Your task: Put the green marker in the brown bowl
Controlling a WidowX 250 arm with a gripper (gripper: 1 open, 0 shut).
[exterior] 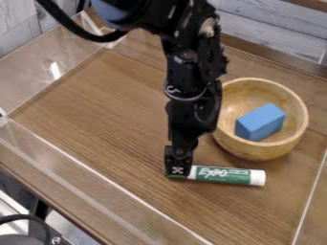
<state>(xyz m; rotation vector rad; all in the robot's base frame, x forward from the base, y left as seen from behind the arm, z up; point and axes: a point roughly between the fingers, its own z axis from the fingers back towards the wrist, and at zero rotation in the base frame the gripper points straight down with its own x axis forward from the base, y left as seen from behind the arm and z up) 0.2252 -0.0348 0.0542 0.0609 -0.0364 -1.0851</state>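
Note:
The green marker lies flat on the wooden table, white barrel with a green label, its dark cap end toward the left. My gripper points straight down over that cap end, with its tip right at the marker. Its jaws look open, and nothing is held between them. The black arm rises from it toward the top of the view. To the right stands the brown bowl, round and light wood, upright, a short way from the marker.
A blue foam block lies inside the bowl. Clear plastic walls ring the wooden table. A clear plastic stand sits at the back left.

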